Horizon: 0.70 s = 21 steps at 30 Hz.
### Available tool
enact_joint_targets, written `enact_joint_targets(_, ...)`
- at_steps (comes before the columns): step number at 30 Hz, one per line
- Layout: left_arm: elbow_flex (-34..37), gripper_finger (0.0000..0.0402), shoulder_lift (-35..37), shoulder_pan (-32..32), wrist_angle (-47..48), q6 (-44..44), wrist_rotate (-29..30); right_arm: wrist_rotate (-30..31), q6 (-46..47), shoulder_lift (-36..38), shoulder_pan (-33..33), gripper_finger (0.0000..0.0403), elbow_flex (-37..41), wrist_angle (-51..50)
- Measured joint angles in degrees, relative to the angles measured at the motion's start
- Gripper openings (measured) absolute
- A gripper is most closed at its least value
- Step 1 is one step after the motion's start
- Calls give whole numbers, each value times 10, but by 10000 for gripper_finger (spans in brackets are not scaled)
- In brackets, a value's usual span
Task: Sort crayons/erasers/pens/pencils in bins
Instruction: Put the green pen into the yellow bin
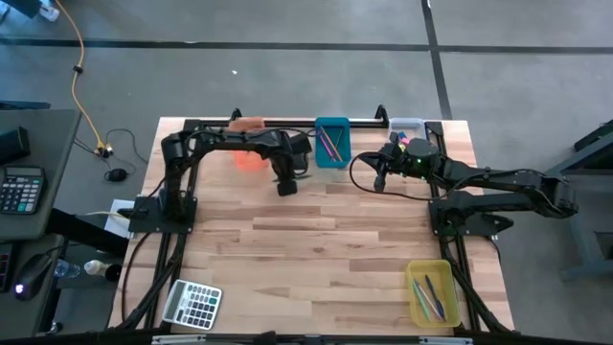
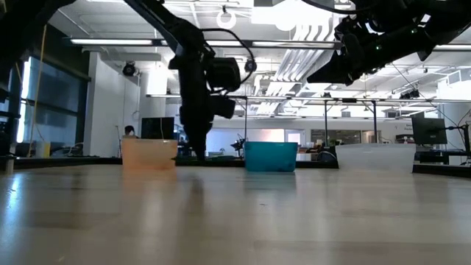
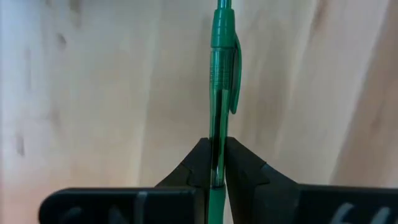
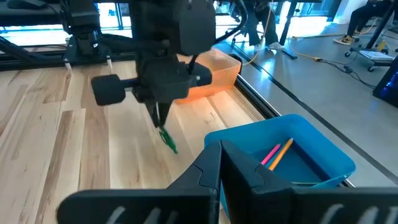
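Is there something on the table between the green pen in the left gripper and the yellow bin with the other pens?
Nothing visible. The left gripper is shut on the green pen, and bare table lies toward the yellow bin.

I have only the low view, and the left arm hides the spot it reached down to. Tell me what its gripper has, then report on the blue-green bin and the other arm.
Observer: The left gripper is shut on a green pen, pinched near one end.
Operator: Give me the teal bin's contents.
Observer: The teal bin holds a pink pencil and an orange pencil, lying side by side.
Operator: Now report the right arm.
Observer: The right gripper is shut with nothing in it, hanging over the table beside the teal bin.
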<state>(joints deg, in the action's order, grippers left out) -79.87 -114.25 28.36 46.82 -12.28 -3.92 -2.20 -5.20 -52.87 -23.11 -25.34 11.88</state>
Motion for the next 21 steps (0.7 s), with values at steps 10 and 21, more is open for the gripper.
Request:
enact_joint_targets(10, 107, 15, 80, -73, -114, 124, -47, 0, -2, 0, 0, 0, 0, -6)
enact_joint_targets(21, 356, 14, 200, -149, -525, 318, -61, -31, 5, -4, 0, 0, 0, -12)
